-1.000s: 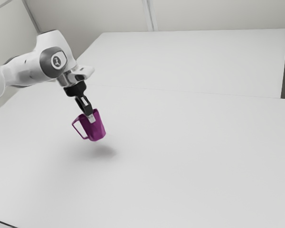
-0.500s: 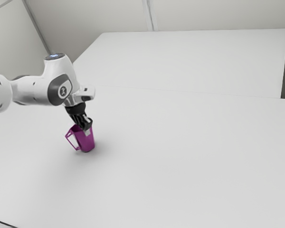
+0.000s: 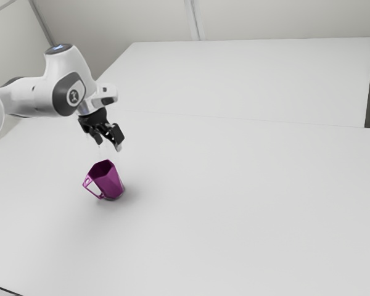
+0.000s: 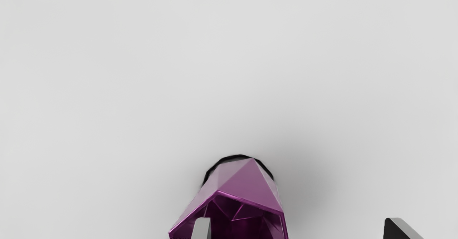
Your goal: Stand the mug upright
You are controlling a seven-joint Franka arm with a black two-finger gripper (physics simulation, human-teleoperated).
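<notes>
In the exterior view my gripper (image 3: 109,147) stands open above the purple mug (image 3: 108,180), clear of it. The mug is near the table surface, its dark mouth up and leaning toward the exterior view's left, so it looks tilted. Its handle (image 3: 91,186) points to the exterior view's left. From the wrist, the mug (image 4: 247,185) lies below the spread fingers of my gripper (image 4: 297,228), with one fingertip in front of its mouth. Whether its base rests flat is hard to tell.
The white table (image 3: 234,203) stretches around the mug. Beyond it, toward the back, is another pale flat surface (image 3: 253,80). A dark thin line (image 3: 5,289) runs at the near corner on the exterior view's left.
The mug came down to the table held in my gripper. Since then my gripper has opened, let go of it and risen away. The mug now leans more toward the exterior view's left.
</notes>
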